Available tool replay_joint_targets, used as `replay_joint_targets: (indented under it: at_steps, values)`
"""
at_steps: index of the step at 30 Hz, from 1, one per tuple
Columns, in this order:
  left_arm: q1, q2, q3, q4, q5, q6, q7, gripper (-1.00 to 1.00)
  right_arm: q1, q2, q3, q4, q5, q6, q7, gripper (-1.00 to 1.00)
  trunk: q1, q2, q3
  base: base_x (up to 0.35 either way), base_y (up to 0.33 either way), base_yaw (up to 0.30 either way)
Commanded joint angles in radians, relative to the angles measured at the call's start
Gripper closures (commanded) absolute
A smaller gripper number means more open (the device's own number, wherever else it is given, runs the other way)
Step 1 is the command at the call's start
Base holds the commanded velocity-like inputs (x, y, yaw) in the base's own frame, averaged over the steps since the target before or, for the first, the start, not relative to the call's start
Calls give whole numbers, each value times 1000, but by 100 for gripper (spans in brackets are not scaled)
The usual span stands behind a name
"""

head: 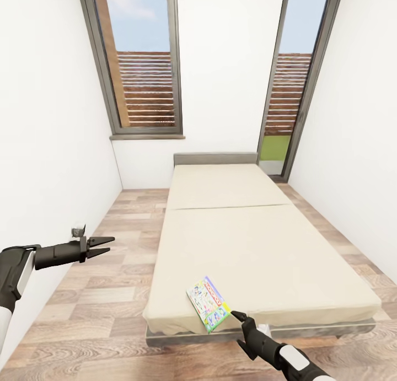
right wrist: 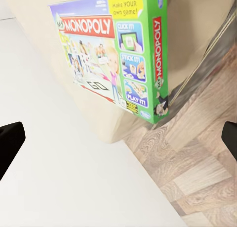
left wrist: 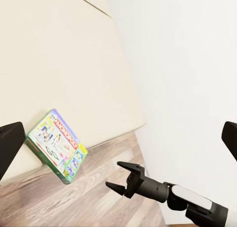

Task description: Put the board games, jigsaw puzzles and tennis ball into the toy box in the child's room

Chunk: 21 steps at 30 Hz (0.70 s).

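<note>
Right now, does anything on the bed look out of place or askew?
Yes. The Monopoly board game lies crooked at the near corner of the bed, one corner overhanging the mattress edge. The right gripper, jaws open, is near it.

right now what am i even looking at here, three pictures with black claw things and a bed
It is a simulated two-armed robot in a bedroom. The big picture comes from its head camera; the other two from cameras near each wrist. The black claws are its end effectors: the left end effector hangs open over the floor, and the right end effector is open near the bed's front edge. Neither holds anything. A Monopoly board game lies on the mattress corner, overhanging the edge.
</note>
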Motion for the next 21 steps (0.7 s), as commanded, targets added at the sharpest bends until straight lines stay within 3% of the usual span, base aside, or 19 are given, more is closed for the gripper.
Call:
replay_joint_targets:
  at_steps: [1,11,15,21]
  values:
    - [-1,0,0,0,2,10,-2,-100,-1,0,-8,1,1,7,1,-100,4,-8,-4,0,0,0]
    - [-1,-3,-2,0,1,10,-2,-100,0,4,-10,-4,5,-5,2,-100,42,-78,-36,0,0,0]
    - [-1,-3,-3,0,0,10,-2,-100,0,7,-9,-8,5,-67,3,-100,58,-106,-48,0,0,0]
    - [-1,-4,-3,0,-1,9,-2,-100,0,13,-6,-10,8,-95,6,-100,81,-148,-67,0,0,0]
